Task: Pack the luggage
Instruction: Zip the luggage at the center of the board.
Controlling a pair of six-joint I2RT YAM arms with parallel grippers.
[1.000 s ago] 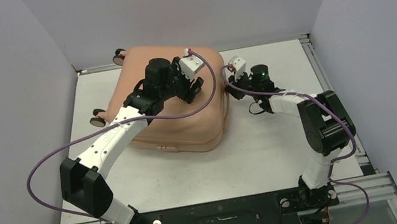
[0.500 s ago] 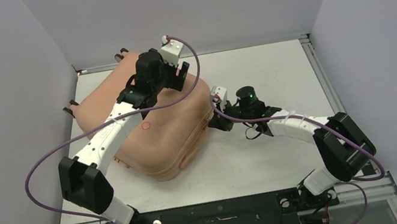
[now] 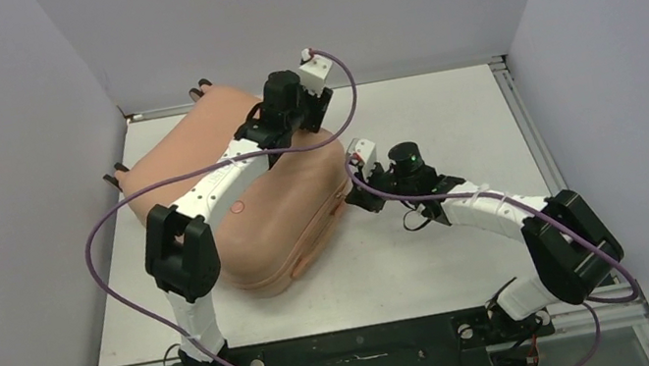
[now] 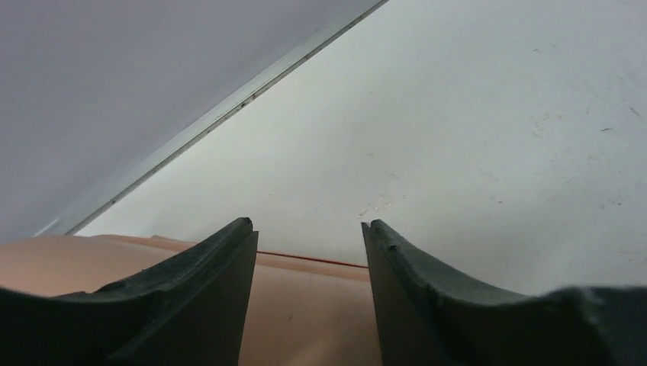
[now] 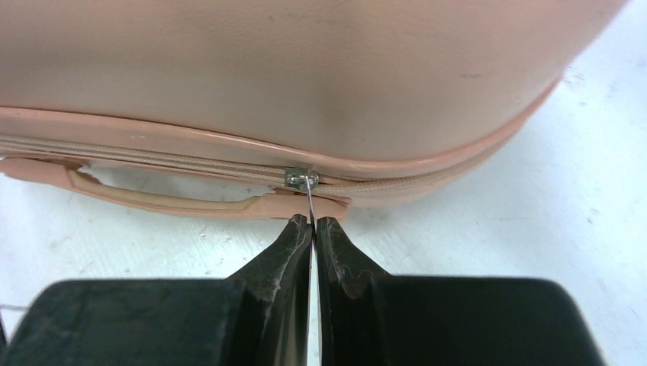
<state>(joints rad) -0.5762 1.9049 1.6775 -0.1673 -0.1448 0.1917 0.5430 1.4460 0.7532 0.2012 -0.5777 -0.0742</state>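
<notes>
While clamped together on the thin metal zipper pull (image 5: 308,200), pointing nose-on at the seam: so much for the right gripper (image 5: 313,223). No gap between those pads, just the wire of the pull running up out of them. Right beyond the tips, the silver slider (image 5: 302,177), seated on the zipper track (image 5: 152,156) of the luggage (image 5: 305,69). Straight ahead of the fingers, then, the pink shell, closed and lying flat on the table (image 5: 549,221), with the handle (image 5: 168,201) just left of the slider and below the track. Crosswise to the fingers, that track, left to right in the wrist view, so probably a sideways drag along the seam next, not a tug back toward the arm. Impossible to say which side of the slider is already zipped.

Over to the left gripper (image 4: 307,232): fingers apart, nothing between them, out over the far edge of the shell. Touching or hovering, cannot tell.

From above: case slantwise on the left half of the table, wheels (image 3: 197,87) turned to the far-left corner, long axis likely running from there toward near-right. Zip side facing the right arm, clearly the nearer one for this job.
</notes>
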